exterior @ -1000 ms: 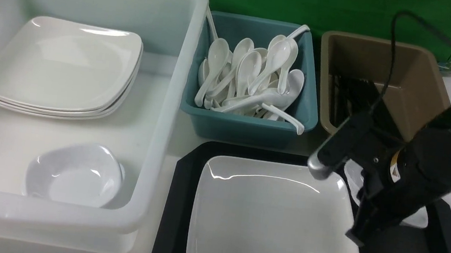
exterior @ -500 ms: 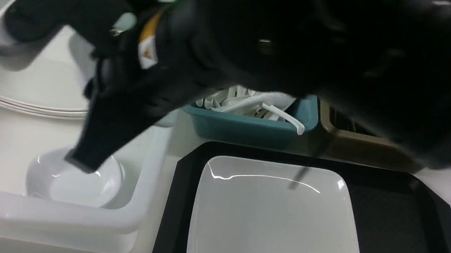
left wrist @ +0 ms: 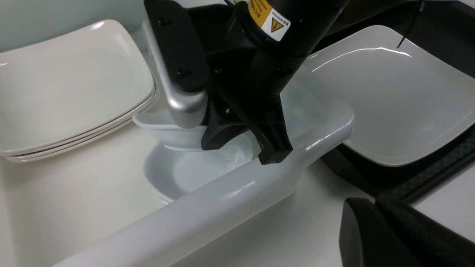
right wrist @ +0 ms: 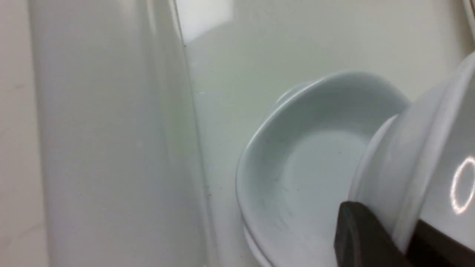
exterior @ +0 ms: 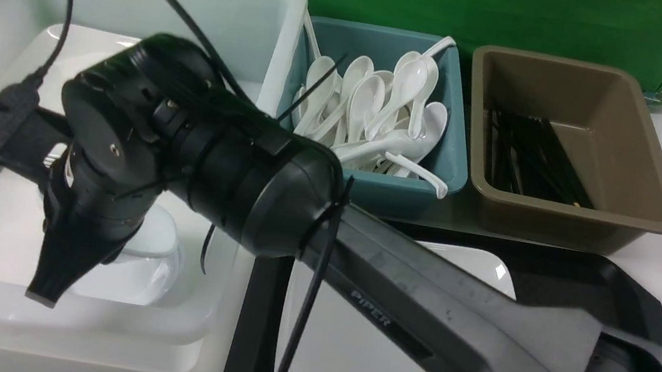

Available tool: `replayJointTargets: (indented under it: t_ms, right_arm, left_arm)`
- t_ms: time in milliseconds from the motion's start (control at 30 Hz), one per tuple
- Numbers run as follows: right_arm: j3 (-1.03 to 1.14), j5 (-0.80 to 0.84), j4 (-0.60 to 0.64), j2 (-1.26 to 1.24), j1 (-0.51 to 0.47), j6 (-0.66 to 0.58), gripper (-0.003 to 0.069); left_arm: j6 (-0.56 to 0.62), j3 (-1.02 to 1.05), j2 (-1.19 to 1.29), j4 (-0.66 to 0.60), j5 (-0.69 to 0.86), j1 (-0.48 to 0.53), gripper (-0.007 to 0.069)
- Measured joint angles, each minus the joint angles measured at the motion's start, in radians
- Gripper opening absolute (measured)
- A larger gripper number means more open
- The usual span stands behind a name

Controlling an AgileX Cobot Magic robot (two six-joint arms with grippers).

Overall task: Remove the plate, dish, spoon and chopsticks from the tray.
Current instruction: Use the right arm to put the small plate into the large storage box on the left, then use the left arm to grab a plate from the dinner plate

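My right gripper (exterior: pixel 60 279) reaches across into the white tub (exterior: pixel 251 12) and is shut on the rim of a small white dish (left wrist: pixel 163 128). It holds the dish tilted just above another small dish (left wrist: pixel 185 174) lying in the tub's near corner. Both dishes show in the right wrist view, the held one (right wrist: pixel 426 159) over the lower one (right wrist: pixel 308 155). The large square plate (left wrist: pixel 389 100) lies on the black tray (exterior: pixel 640 293), mostly hidden by my right arm in the front view. My left gripper (left wrist: pixel 374 207) is shut and empty over the table in front of the tub.
A stack of large plates (exterior: pixel 52 38) sits at the back of the tub. A teal bin (exterior: pixel 453 169) holds several white spoons (exterior: pixel 366 102). A brown bin (exterior: pixel 629 121) holds black chopsticks (exterior: pixel 530 160). Both bins stand behind the tray.
My right arm swung left from the tray to the tub, carrying the small dish. It now holds the dish low over the dish in the tub.
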Motion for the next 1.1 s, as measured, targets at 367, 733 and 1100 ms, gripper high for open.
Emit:
replayJointTargets:
  t_ms: [367, 733, 1100]
  right_arm:
    - [-0.008, 0.028, 0.0, 0.016, -0.004, 0.042, 0.0383]
    - [0.047, 0.123, -0.085, -0.278, -0.002, 0.202, 0.0288]
    - [0.872, 0.123, -0.265, -1.032, -0.002, 0.466, 0.0062]
  left_arm:
    - [0.019, 0.0, 0.0, -0.001, 0.0, 0.0, 0.0017]
    - [0.043, 0.0, 0.056, -0.053, -0.023, -0.001, 0.0017]
    - [0.3, -0.002, 0.516, -0.345, -0.183, -0.001, 0.0017]
